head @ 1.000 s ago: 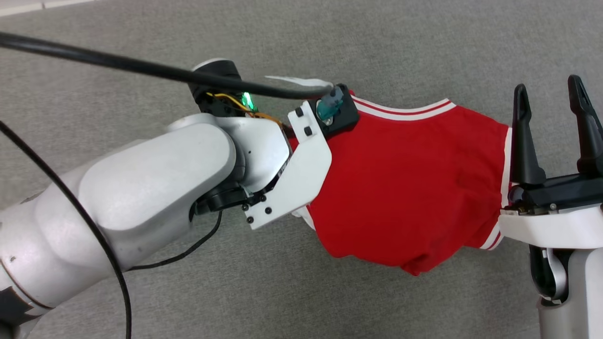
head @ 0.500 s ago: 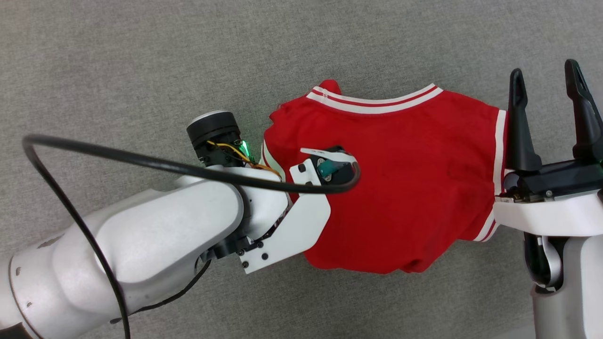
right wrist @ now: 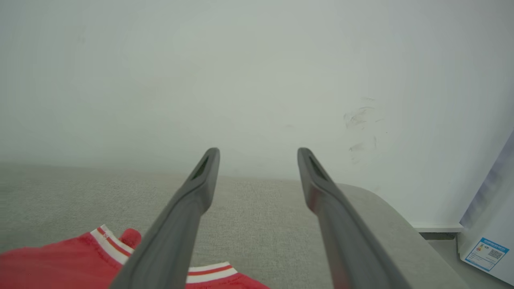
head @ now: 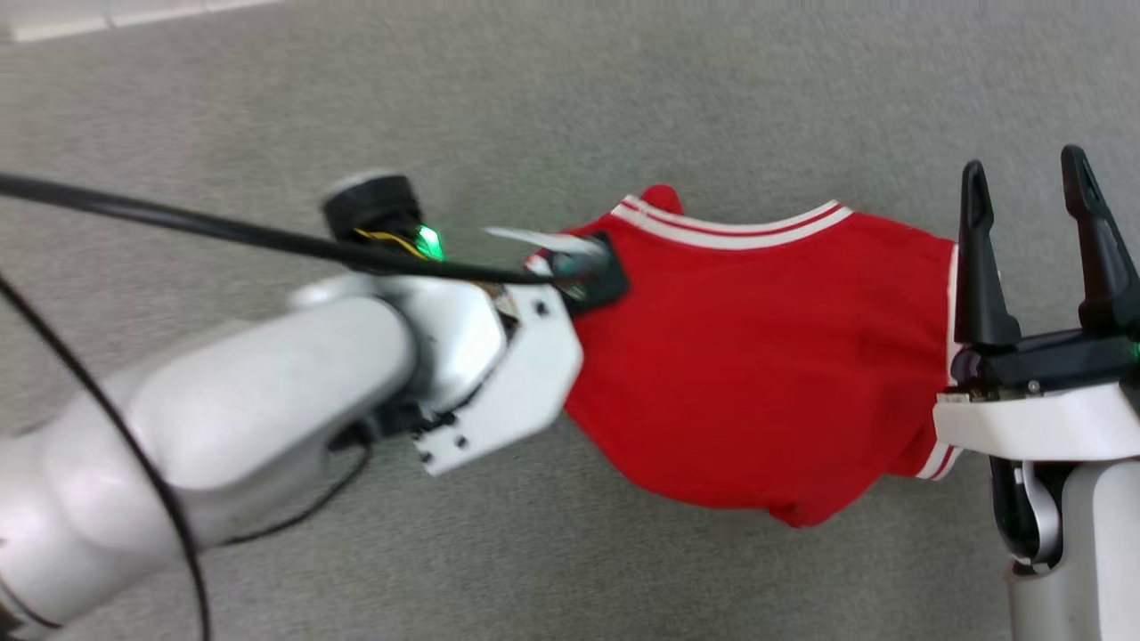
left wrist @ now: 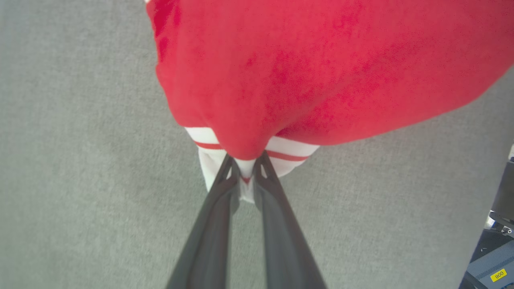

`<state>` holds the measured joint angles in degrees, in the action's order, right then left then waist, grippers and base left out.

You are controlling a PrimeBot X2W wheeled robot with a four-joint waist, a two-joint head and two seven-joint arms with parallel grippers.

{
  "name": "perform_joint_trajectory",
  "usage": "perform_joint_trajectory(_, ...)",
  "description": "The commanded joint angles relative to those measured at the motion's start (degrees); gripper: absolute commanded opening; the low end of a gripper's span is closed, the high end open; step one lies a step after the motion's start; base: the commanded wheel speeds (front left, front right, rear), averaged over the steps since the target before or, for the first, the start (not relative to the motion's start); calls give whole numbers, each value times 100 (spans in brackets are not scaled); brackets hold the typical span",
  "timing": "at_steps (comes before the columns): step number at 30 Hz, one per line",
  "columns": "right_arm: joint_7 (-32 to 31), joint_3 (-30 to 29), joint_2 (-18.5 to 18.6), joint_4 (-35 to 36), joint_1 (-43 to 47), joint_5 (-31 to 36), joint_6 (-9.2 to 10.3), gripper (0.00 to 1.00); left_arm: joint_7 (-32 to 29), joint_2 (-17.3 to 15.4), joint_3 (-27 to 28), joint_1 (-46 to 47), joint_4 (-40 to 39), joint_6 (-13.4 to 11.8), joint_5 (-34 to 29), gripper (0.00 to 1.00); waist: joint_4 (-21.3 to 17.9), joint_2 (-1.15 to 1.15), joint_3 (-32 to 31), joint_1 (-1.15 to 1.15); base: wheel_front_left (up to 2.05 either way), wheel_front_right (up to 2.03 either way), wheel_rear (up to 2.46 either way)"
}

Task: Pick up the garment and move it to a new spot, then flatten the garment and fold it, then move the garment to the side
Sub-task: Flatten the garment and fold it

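Observation:
The garment (head: 757,356) lies plain red side up on the grey surface, with white-red striped trim along its far edge and right side. My left arm's wrist (head: 499,374) sits over its left edge and hides the fingers below. In the left wrist view my left gripper (left wrist: 245,158) is shut on the garment (left wrist: 321,68), pinching a white sleeve and striped trim at its edge. My right gripper (head: 1022,169) stands open just right of the garment, nothing between its fingers. From the right wrist, that gripper (right wrist: 258,152) hovers above the garment's (right wrist: 60,261) trimmed corner.
A black cable (head: 223,231) runs across above my left arm. The grey surface (head: 712,89) stretches around the garment and ends at a rounded edge (right wrist: 381,212) before a pale wall. A white labelled box (right wrist: 488,249) stands at the right. Dark equipment (left wrist: 498,257) sits nearby.
My left wrist, over the garment's middle-left half a second ago, is now at its left edge, and the left side looks drawn out. The head view has shifted. My right gripper stays open.

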<state>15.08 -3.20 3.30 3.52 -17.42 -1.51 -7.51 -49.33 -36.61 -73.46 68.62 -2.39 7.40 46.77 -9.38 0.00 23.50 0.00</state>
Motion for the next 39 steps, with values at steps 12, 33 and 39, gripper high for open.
perform_joint_trajectory(12,13,-117,45,-32,376,28,4,100,485,-1409,8,-208,305,-5,477,0,554,0,-470,0,0,0,0)
perform_joint_trajectory(33,13,-91,82,-215,517,119,4,100,1277,-1413,402,-776,1315,-70,1121,100,605,0,-648,0,0,0,0)
perform_joint_trajectory(39,13,-59,68,-162,523,92,4,100,1156,-1458,734,-141,1100,-63,1163,100,566,0,-651,0,0,0,0)
